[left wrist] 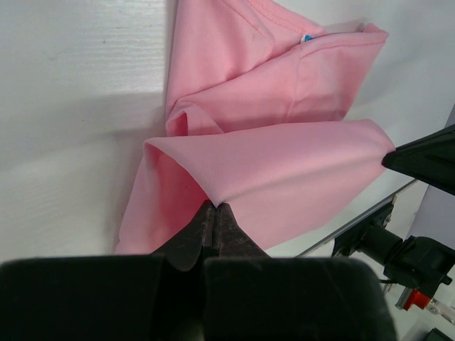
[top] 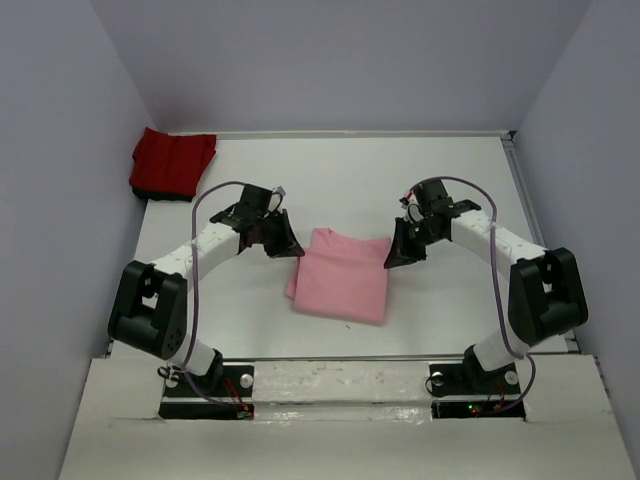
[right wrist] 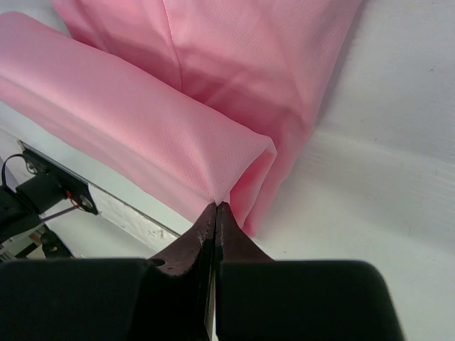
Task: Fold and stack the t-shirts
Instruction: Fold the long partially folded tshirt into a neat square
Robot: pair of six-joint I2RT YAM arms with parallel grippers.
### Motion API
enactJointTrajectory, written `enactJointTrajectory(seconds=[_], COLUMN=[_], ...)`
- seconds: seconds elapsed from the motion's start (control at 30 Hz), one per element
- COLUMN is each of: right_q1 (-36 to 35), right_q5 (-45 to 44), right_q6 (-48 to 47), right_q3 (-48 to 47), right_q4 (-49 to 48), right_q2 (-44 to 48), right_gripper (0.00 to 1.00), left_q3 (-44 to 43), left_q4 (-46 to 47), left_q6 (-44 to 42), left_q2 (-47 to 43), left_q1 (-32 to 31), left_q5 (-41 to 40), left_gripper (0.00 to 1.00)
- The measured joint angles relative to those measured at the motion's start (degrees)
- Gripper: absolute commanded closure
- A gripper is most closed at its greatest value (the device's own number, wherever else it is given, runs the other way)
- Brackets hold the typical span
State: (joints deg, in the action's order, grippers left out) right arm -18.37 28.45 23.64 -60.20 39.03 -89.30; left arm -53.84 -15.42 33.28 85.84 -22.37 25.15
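White table (top: 450, 190), pink shirt (top: 340, 280) fold left-right

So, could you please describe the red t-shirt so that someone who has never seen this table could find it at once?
On the white table, go to the far left corner, right against the side wall. There lies the red t-shirt, a folded, squarish pad of cloth. Its only neighbour, the pink t-shirt, is pale and sits mid-table, while this one is deep red.
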Motion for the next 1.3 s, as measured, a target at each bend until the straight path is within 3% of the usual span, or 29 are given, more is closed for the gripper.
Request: enactJointTrajectory(seconds=[1.3], right_q1=[5.2], right_q5=[-1.7], right_q6=[-2.7], right_q3=[-9.3], right_q4=[-1.3], right_q2=[-11.0], right_gripper=[1.00], left_q3=[-17.3], left_q4=[2.3], left_q6=[-2.7], left_q2=[16.7], left_q1=[1.6], left_q5=[2.3], left_gripper=[1.00])
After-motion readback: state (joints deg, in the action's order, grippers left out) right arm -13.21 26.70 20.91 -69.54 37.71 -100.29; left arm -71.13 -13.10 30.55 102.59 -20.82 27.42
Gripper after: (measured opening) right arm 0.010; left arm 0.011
